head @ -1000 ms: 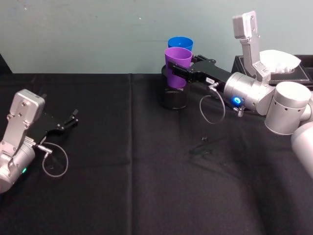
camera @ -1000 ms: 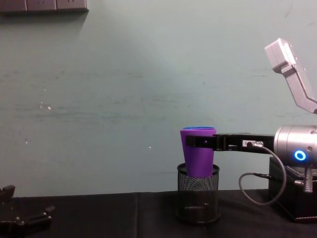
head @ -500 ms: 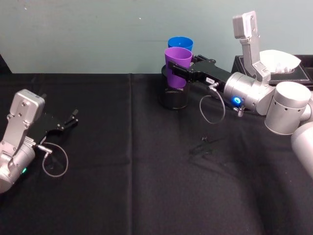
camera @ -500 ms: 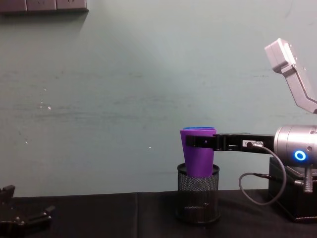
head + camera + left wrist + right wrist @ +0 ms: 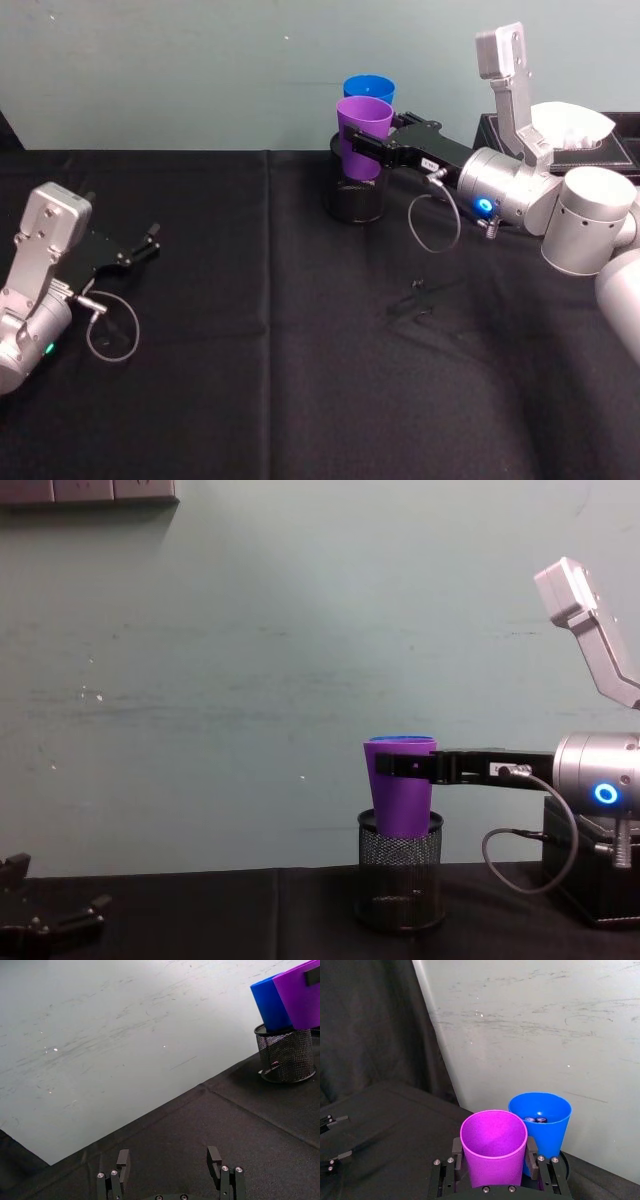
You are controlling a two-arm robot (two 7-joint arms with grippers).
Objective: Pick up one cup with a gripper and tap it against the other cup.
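my right end effector (image 5: 362, 148) is clamped on the purple cup (image 5: 363, 135), one finger on each side of its wall, holding it upright off the table (image 5: 300, 350) at the far edge near the wall. its base hangs about level with the rim of the mesh holder (image 5: 355, 200). the blue cup (image 5: 369, 89) stands in that holder just behind the purple one; i cannot tell if the two touch. my left end effector (image 5: 148, 243) hovers above the table far to the left, fingers spread apart and holding nothing.
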